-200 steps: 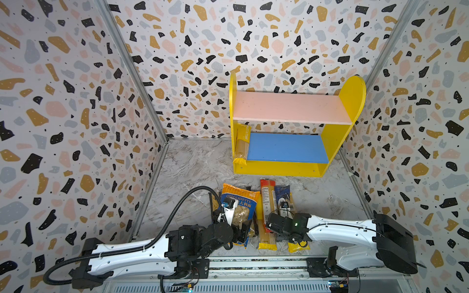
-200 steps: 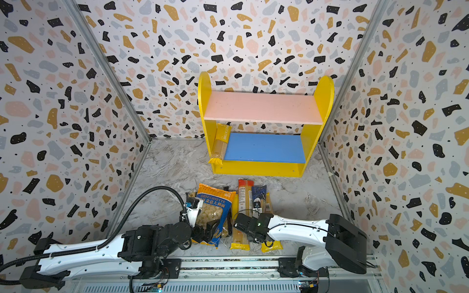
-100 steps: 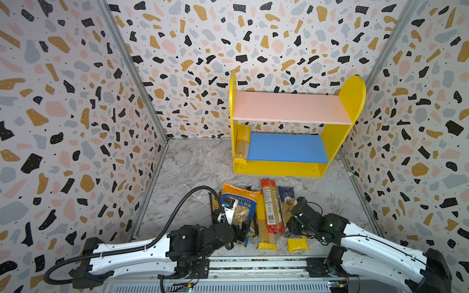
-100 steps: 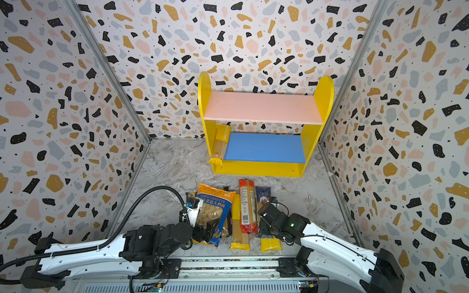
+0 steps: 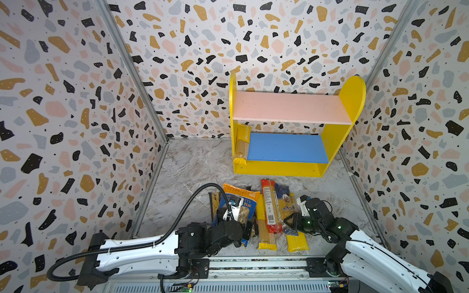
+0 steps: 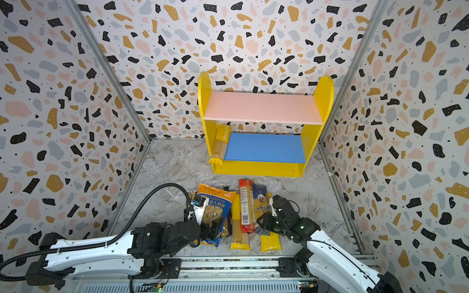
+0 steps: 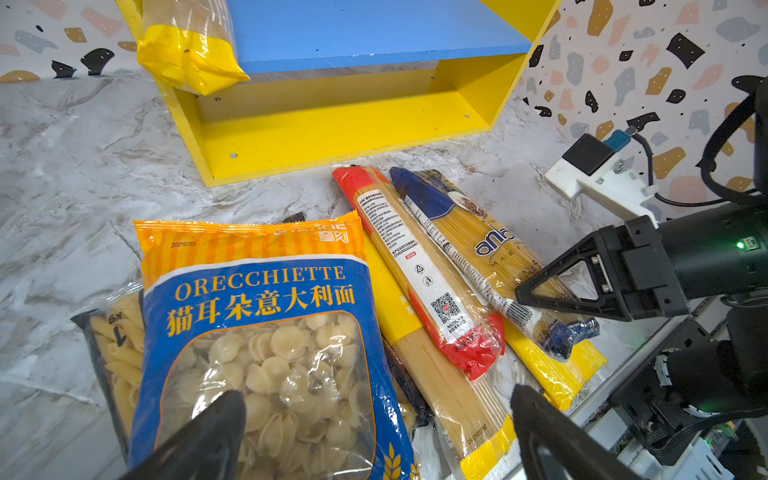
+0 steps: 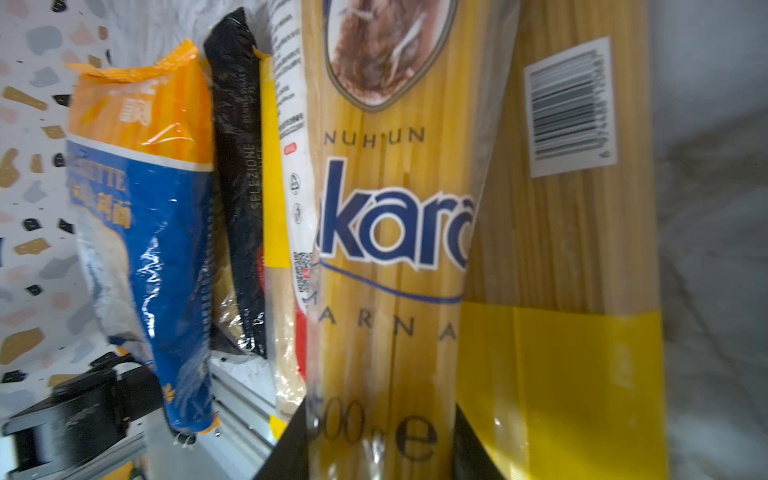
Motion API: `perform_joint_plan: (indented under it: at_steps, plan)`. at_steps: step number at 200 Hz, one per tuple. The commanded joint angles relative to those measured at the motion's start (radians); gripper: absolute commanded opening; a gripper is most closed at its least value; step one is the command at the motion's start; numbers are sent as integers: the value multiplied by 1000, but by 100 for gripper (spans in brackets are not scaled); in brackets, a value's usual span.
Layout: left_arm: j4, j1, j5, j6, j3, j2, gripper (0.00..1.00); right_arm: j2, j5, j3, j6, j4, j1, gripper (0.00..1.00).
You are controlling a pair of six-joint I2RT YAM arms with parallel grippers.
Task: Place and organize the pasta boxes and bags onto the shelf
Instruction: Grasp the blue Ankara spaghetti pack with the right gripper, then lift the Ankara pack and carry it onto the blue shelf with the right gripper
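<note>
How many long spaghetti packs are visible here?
5. A shelved pack at the blue board's left end; four on the table: yellow pack, red pack partly atop it, blue pack in the right fingers, second yellow pack beneath. Others may be hidden.

Orecchiette bag (image 7: 257,332), wide-spread tool (image 7: 376,397) well above it

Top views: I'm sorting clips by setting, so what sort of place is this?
Probably a robot test booth: speckled panel walls box in a marble-look tabletop, with a toy-like shelf and rail-mounted arms.
</note>
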Motion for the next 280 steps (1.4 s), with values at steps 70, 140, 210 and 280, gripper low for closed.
perform_joint_plan:
  at_steps: [70,140,210,280]
  plan:
    - [-51,-3,-132,-63,37,-2,99,-104,-346,-13,6,262,-143,14]
    - [-88,-2,-169,-60,37,-49,99,-118,-426,27,41,341,-157,13]
    - [-120,-1,-180,-56,58,-56,99,-78,-476,98,53,409,-190,12]
    - [-96,13,-172,-11,101,-5,99,9,-544,196,54,488,-247,12]
